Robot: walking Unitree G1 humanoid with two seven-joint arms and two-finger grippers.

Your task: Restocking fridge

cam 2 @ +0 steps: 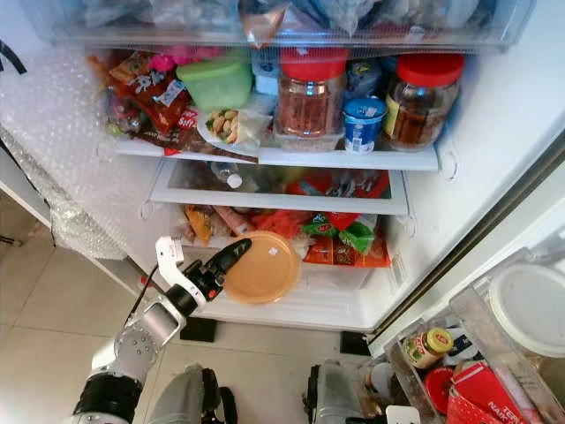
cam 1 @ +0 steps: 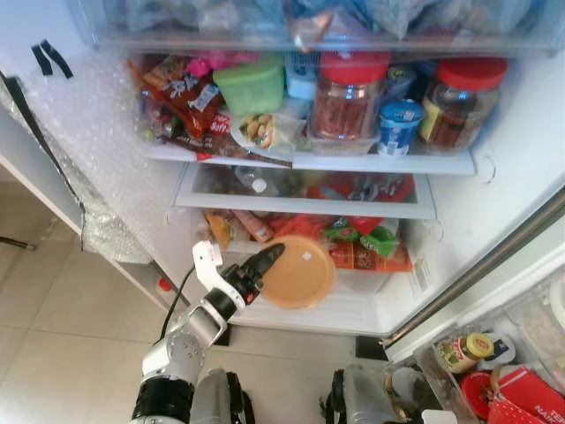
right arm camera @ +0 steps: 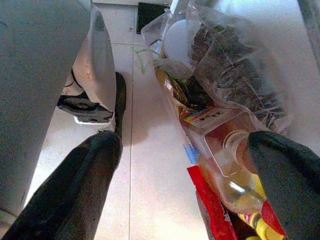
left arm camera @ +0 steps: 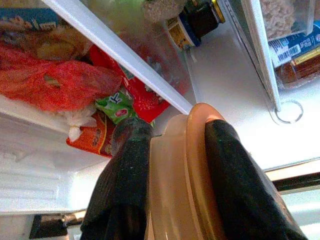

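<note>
- Gripping a shallow orange-lidded container (cam 1: 298, 272) edge-on, the left tool (cam 1: 263, 265) has its two black fingers (left arm camera: 125, 185) closed down on either face of the container; it stands tilted in front of the lowest drawer of the open fridge (cam 1: 521, 159)
- Behind the container lies a green packet (cam 1: 366, 237) among red and orange packets in that drawer; above it a glass shelf (cam 1: 309, 162) carries two red-capped jars (cam 1: 349, 93), a blue-lidded tub (cam 1: 399, 124), a green container (cam 1: 252, 84) and a bag of nuts (cam 1: 260, 131) (snack packets crowd the shelf's left end)
- The right tool (right arm camera: 185, 170) hangs low with fingers spread wide, holding nothing; in its wrist view an oil bottle (right arm camera: 225, 165) and clear bags lie beneath it, beside the tiled floor (right arm camera: 150, 150)
- A door bin (cam 2: 494, 353) at lower right holds a small jar (cam 2: 426, 346) and red packets
</note>
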